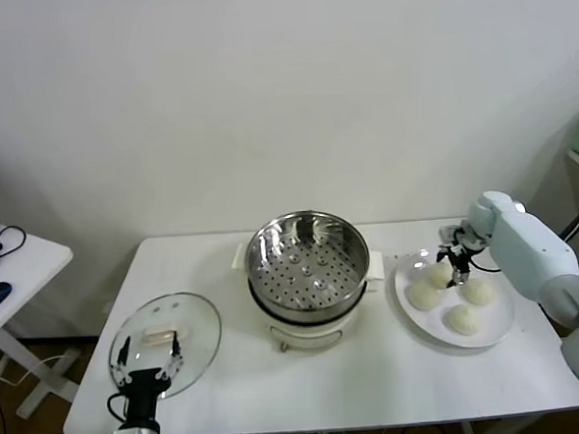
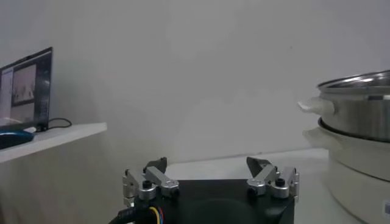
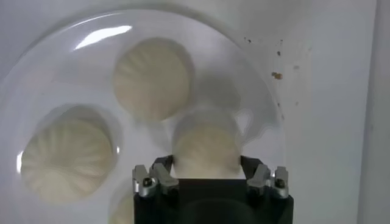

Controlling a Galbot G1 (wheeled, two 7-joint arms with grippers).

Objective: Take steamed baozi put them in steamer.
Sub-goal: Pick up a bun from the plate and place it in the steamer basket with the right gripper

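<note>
The right end effector [image 1: 456,257] hangs over the far part of the white plate [image 1: 500,330], its fingers pointing down, one on each side of one steamed baozi [image 3: 206,148]; in the right wrist view the two fingertips [image 3: 163,163] sit at the flanks of that bun, spread about as wide as the bun itself, and whether they press on it cannot be told. The right arm [image 1: 528,252] comes in from about 3 o'clock of the desk, its white forearm slanting up and inward from the right edge of the head view, wrist bent so that the tool drops onto the plate. The bun between the fingers lies at about 11 o'clock on the plate, with a second bun [image 1: 423,297] near 9 o'clock, a third [image 1: 478,290] toward 2 o'clock and a fourth [image 1: 462,319] close to 5 o'clock; all four rest on the plate, apart from one another. The plate stands at 3 o'clock of the steamer [image 1: 307,265], which sits at the middle of the white desk [image 1: 359,385] with its perforated floor bare. At 8 o'clock of the steamer lies a round glass lid [image 1: 166,344]. The left end effector [image 1: 148,365] is parked above the near edge of the desk, beside the lid's near rim, fingers spread apart and holding nothing, pointing away from the robot.
</note>
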